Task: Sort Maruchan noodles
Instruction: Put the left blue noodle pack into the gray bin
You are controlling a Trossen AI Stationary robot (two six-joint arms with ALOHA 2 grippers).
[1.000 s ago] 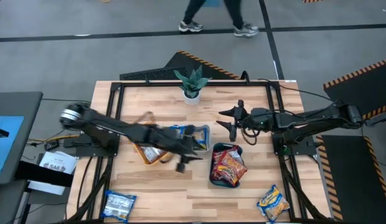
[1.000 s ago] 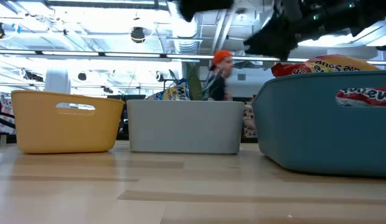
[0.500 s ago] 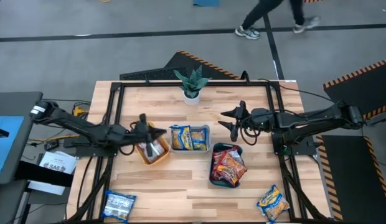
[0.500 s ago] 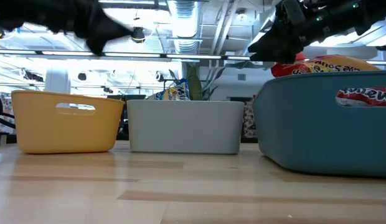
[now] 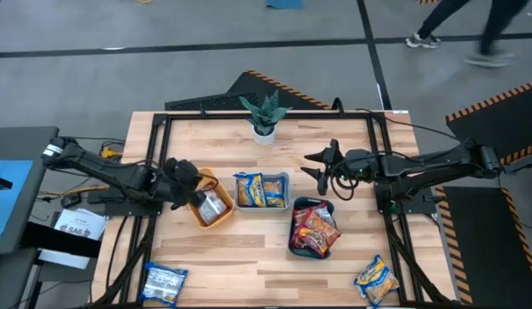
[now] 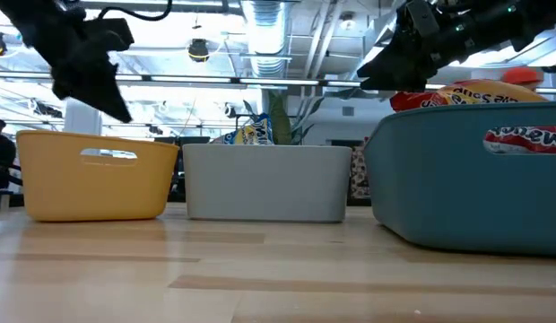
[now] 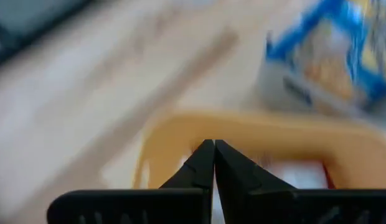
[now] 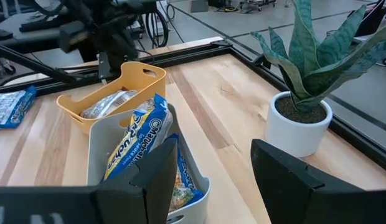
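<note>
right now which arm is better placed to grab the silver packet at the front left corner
Left. The left claw hangs shut over the orange tray, on the same side as the silver packet. The right claw waits open, farther off behind the blue tray.

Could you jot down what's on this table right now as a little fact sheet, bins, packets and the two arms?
Orange bin: holds a silver-and-red packet
Grey bin: holds yellow-and-blue packets
Teal bin: holds orange-red packets
Loose packets: a silver packet at the near-left corner, a yellow packet at the near-right corner
Left gripper: beside the orange bin, fingers shut, empty
Right gripper: above the table behind the teal bin, fingers open, empty
Potted plant: far edge
</note>
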